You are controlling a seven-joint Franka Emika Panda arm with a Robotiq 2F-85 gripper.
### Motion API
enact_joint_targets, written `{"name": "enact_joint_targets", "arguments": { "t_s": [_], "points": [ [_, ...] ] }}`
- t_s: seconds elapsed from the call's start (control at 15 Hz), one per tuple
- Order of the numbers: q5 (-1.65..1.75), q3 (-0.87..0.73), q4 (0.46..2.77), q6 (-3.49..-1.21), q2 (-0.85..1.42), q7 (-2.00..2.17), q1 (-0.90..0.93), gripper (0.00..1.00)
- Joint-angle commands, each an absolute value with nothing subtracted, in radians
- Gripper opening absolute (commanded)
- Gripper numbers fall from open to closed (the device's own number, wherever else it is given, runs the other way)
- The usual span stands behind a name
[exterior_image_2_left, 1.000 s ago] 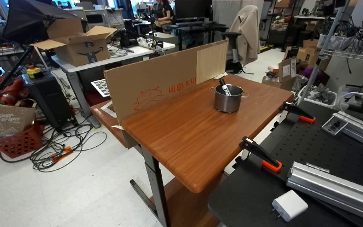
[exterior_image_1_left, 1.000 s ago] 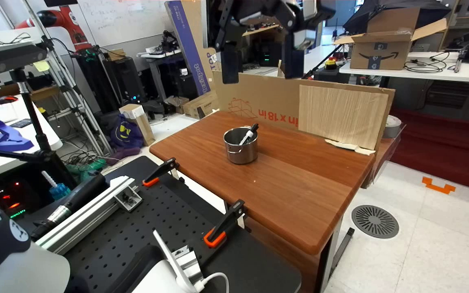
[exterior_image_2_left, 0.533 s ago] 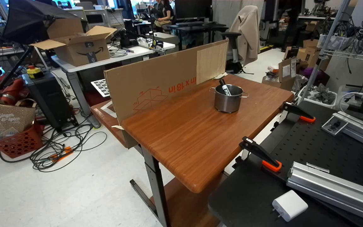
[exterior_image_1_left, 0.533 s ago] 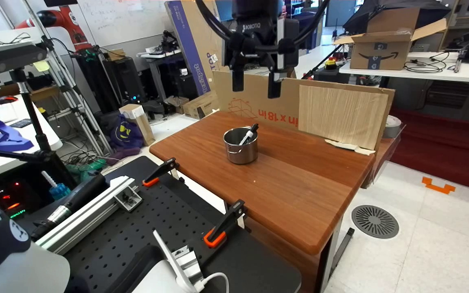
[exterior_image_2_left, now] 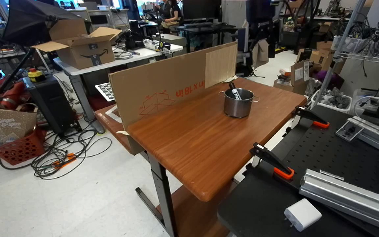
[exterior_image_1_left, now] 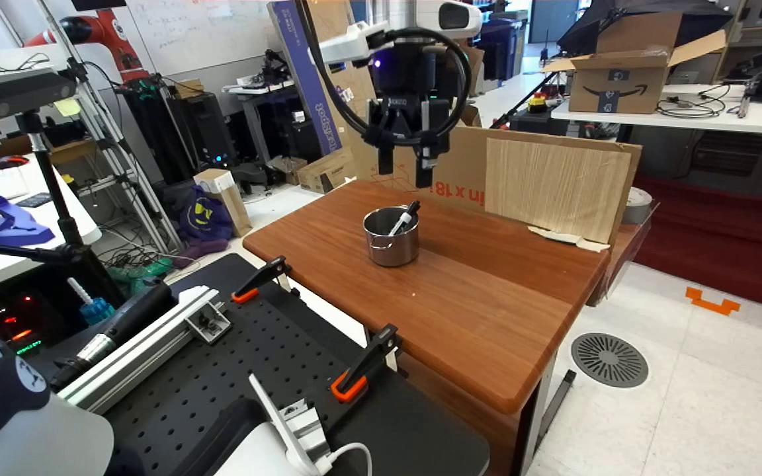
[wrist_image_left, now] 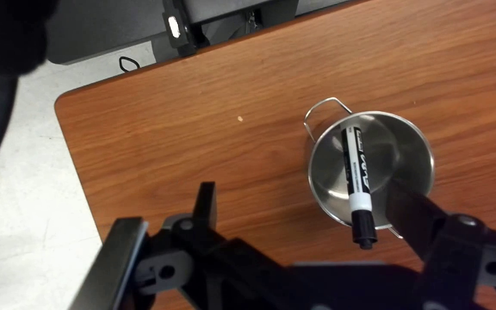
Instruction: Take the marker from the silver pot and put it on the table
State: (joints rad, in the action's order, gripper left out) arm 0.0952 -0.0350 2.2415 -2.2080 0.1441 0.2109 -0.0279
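Note:
The marker (exterior_image_1_left: 405, 219) is black and white with a black cap. It leans inside the silver pot (exterior_image_1_left: 391, 250), cap end up and sticking out past the rim. The marker (exterior_image_2_left: 235, 92) and pot (exterior_image_2_left: 237, 108) also show in an exterior view. The pot stands on the reddish-brown table (exterior_image_1_left: 480, 311). My gripper (exterior_image_1_left: 405, 169) is open and empty, pointing down, above the table and higher than the pot. In the wrist view my gripper (wrist_image_left: 302, 189) has its fingers wide apart; the marker (wrist_image_left: 357, 168) appears between them, nearer the right finger, which overlaps the pot (wrist_image_left: 418, 150).
A cardboard sheet (exterior_image_1_left: 440, 145) stands upright along the table's far edge. Two orange-and-black clamps (exterior_image_1_left: 364, 367) (exterior_image_1_left: 262, 281) grip the near edge beside the black perforated board (exterior_image_1_left: 275, 344). The pot's wire handle (wrist_image_left: 323, 103) sticks out in the wrist view.
My gripper has moved down and away from the camera in an exterior view, nearer the pot, its fingers staying open. The arm now shows at the top elsewhere. Pot and marker have not moved.

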Motion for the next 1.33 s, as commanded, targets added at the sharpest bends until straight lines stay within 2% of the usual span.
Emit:
{"name": "enact_joint_targets", "arguments": {
  "t_s": [0.0, 0.6, 0.67, 0.73, 0.87, 1.27],
  "points": [
    [0.068, -0.032, 2.182, -2.252, 0.232, 0.262, -0.009, 1.0],
    [0.039, -0.027, 2.068, -2.324, 0.404, 0.314, 0.029, 1.0],
    [0.044, -0.029, 2.059, -2.327, 0.415, 0.319, 0.033, 0.97],
    [0.046, -0.03, 2.054, -2.33, 0.423, 0.323, 0.036, 0.73],
    [0.048, -0.03, 2.044, -2.329, 0.435, 0.323, 0.04, 0.71],
    [0.042, -0.028, 2.038, -2.322, 0.436, 0.31, 0.039, 0.25]
  ]
}}
